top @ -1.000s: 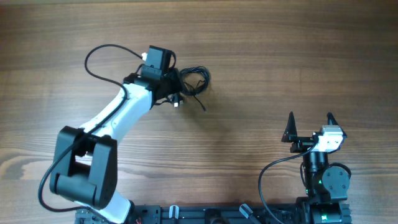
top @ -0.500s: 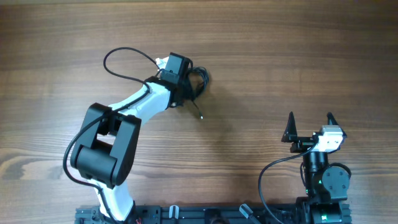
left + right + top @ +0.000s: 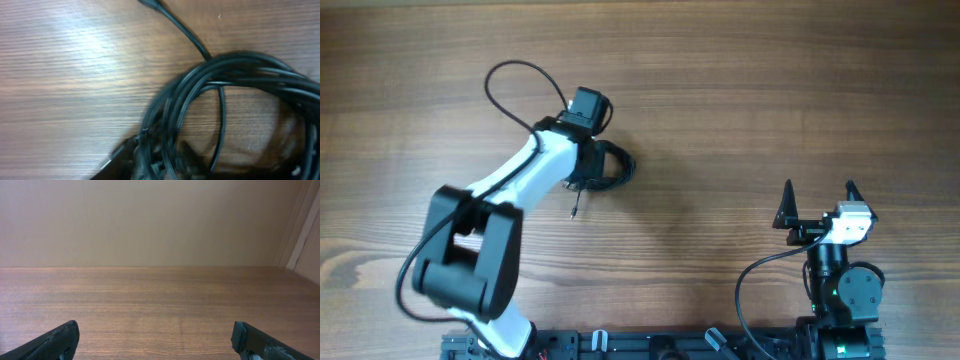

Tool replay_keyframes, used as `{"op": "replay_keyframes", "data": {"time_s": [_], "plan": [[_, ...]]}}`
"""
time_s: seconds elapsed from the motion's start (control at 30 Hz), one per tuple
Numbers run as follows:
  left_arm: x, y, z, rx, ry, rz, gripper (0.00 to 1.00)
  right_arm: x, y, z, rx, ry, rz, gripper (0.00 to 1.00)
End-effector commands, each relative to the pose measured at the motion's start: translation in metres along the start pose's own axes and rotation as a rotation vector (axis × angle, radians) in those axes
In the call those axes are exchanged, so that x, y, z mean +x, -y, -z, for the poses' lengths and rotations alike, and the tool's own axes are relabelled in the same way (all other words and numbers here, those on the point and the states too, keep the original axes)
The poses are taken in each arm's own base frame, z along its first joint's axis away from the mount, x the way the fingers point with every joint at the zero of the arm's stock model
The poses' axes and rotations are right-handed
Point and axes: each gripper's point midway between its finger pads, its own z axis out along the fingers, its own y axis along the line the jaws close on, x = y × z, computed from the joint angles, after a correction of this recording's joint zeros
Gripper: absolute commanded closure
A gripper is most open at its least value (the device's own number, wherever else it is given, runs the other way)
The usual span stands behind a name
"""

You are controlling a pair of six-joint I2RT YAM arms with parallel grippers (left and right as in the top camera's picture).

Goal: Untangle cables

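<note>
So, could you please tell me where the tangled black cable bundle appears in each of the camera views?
Overhead: the cable bundle lies upper left of centre, just right of the end of the left arm.
Left wrist: the bundle fills the right and lower part, close up and blurred.
Right wrist: not in it.
Shared landmark: the wood-grain table, seen in all three views.

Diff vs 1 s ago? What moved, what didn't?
The left gripper swung right, then back left, and the cables came with it: the bundle now lies lower and further left in the overhead view, nearer the arm bases. One plug end now trails below the bundle. The blurred wrist view does not show whether the jaws are gripping. The right gripper stayed parked and open.
</note>
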Motion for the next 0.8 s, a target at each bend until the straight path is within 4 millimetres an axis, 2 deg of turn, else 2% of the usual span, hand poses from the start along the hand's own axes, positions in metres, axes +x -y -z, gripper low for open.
{"op": "replay_keyframes", "data": {"time_s": [0.0, 0.03, 0.13, 0.37, 0.5, 0.63, 0.77], "plan": [[-0.018, -0.015, 0.032, -0.013, 0.106, 0.028, 0.49, -0.003, 0.004, 0.001, 0.018, 0.013, -0.015, 0.00], [-0.022, -0.016, 0.040, -0.006, 0.132, 0.056, 0.43, -0.003, 0.004, 0.001, 0.018, 0.013, -0.015, 0.00], [-0.036, -0.015, 0.058, 0.030, 0.207, 0.162, 0.34, -0.003, 0.004, 0.001, 0.018, 0.013, -0.015, 0.00], [-0.053, 0.026, 0.069, 0.294, 0.228, 0.324, 0.32, -0.003, 0.004, 0.001, 0.018, 0.013, -0.015, 0.00], [-0.048, 0.032, 0.060, 0.295, 0.195, 0.332, 0.32, -0.003, 0.003, 0.001, 0.018, 0.013, -0.015, 0.00], [-0.037, 0.045, 0.039, 0.283, 0.138, 0.302, 0.29, -0.003, 0.004, 0.001, 0.018, 0.013, -0.015, 0.00], [-0.027, 0.056, 0.022, 0.272, 0.089, 0.275, 0.32, -0.003, 0.004, 0.001, 0.018, 0.013, -0.015, 0.00]]}}
